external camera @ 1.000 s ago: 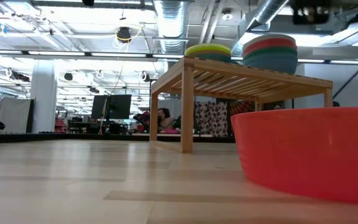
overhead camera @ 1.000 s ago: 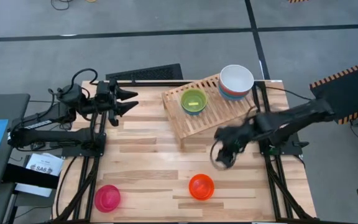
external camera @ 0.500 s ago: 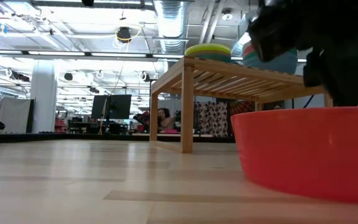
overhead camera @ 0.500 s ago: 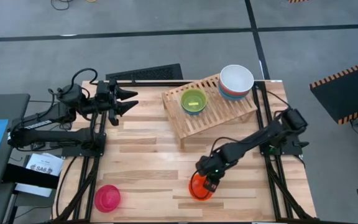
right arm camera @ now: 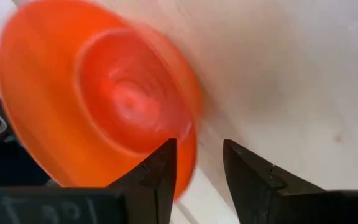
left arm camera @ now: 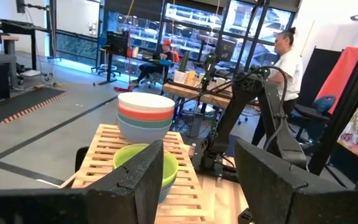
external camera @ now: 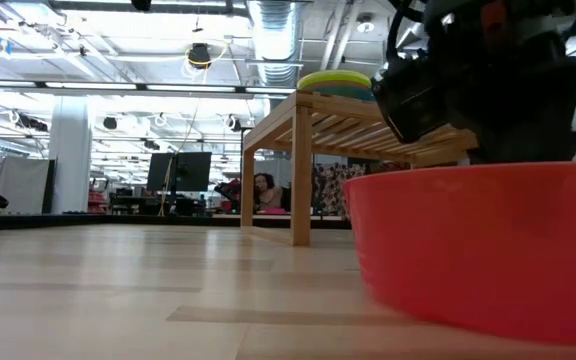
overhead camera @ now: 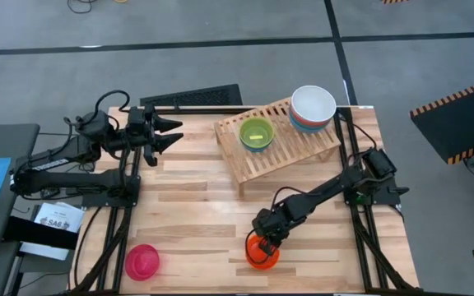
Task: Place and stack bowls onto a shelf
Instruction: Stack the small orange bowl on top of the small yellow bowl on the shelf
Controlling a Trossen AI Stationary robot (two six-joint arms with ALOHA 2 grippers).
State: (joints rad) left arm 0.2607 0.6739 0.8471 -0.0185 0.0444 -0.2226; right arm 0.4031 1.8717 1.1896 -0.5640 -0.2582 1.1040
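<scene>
The orange bowl [overhead camera: 262,251] sits low and centre in the high view, near the surface's [overhead camera: 196,205] front edge. The right claw [overhead camera: 268,239] straddles its rim, fingers apart, not yet clamped. A shallow bite could tip or skid it off that edge. The left claw [overhead camera: 174,134], fingers apart, waits upper left; the shelf [overhead camera: 276,160] stands upper right.

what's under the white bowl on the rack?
The white bowl tops a stack: a red bowl below it, then a green-teal one, then a blue-grey one resting on the rack.
</scene>
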